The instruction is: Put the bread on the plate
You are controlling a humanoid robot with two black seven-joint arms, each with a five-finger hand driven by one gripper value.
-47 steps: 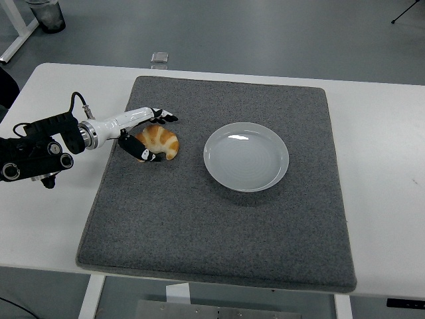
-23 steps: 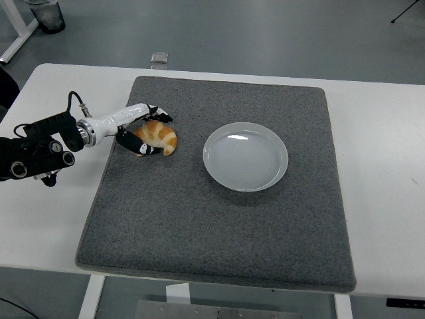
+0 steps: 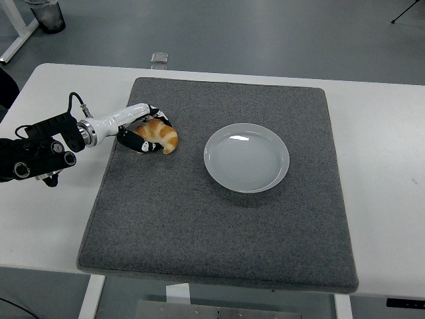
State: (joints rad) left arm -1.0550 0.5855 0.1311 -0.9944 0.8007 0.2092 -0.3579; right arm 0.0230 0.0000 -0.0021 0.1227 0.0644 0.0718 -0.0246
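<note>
One arm is at work in the head view: the left arm enters from the left edge, and its left hand (image 3: pixel 143 130) reaches onto the grey felt mat (image 3: pixel 219 252) that covers most of the white table (image 3: pixel 388 153). The hand's fingers (image 3: pixel 136 143) are curled around the bread (image 3: pixel 159 135), black fingertips showing both above and below the loaf, so the hand is closed on it. Whether the bread is lifted clear of the mat or still touching it cannot be told from this angle.

Bread: a small crescent-shaped roll (a croissant by its form), golden orange-brown with paler cream bands across its back, the curved outer edge facing right toward the plate. Its left half is partly hidden by the fingers. It lies at the mat's upper-left area, well apart from the plate.

Plate (image 3: pixel 246 157): round, white and glossy, shallow with a raised rim, standing on the mat right of centre; nothing rests on it.

Arm: the forearm segment next to the hand is white, and behind it a black jointed housing with a looped cable lies over the bare table left of the mat.

Beyond the table's far edge, a small clear object (image 3: pixel 159 58) sits on the grey floor, and a dark bin (image 3: pixel 46 14) stands at the upper left.
</note>
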